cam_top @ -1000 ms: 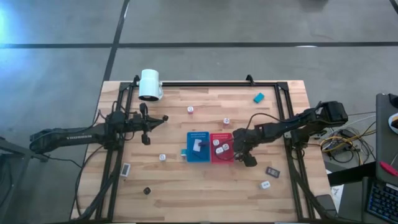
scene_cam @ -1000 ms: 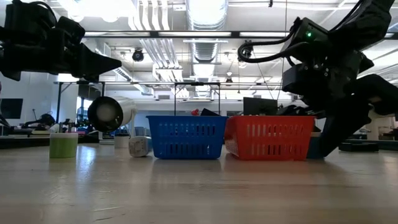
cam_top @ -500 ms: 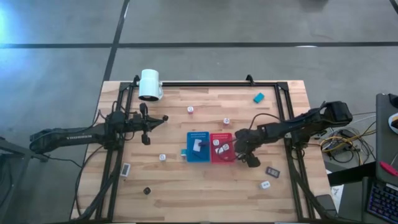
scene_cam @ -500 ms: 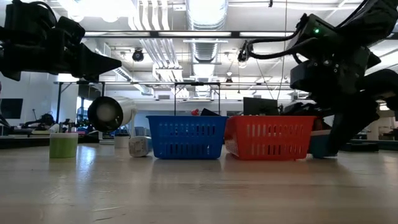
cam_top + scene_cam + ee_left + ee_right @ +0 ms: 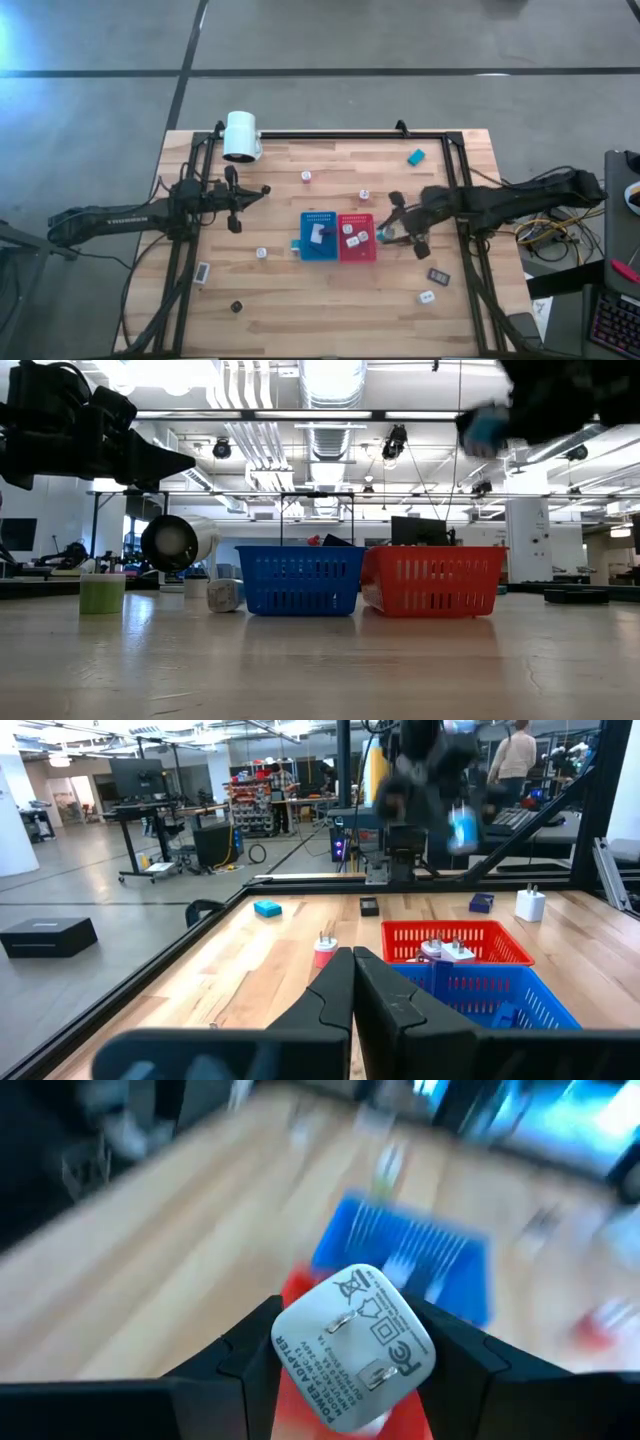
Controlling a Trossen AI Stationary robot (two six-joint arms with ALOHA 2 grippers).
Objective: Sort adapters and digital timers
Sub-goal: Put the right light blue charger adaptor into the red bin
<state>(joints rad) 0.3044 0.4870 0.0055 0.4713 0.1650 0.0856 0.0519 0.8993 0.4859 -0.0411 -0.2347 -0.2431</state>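
Item: right gripper (image 5: 388, 233). I have it pinching a teal-and-white adapter (image 5: 353, 1346) between both fingers, prong face turned toward my wrist camera, the block sitting skewed across the jaws. From the high view the gripper hangs just off the outer edge of the red basket (image 5: 358, 237), raised clear of the worktop (image 5: 300, 310).

Relation that matters: the red basket lies directly ahead of and below this gripper, touching side by side with the blue basket (image 5: 319, 237), which sits beyond it on the far side from my right arm. I judge a short travel inward over the red rim is all the drop needs; other white adapters already lie in the red one, a pale flat piece in the blue.

Nearer arm: the right, plainly. The left gripper (image 5: 236, 207) waits well away on the far side of the blue basket, fingers pressed together, holding nothing.

Outward from the right gripper: a dark digital timer (image 5: 438, 274) and a white adapter (image 5: 427, 297) lie behind it toward the worktop's near right corner; a teal digital timer (image 5: 415, 157) lies well off toward the far rail. More small pieces lie scattered past the baskets on the left arm's side.
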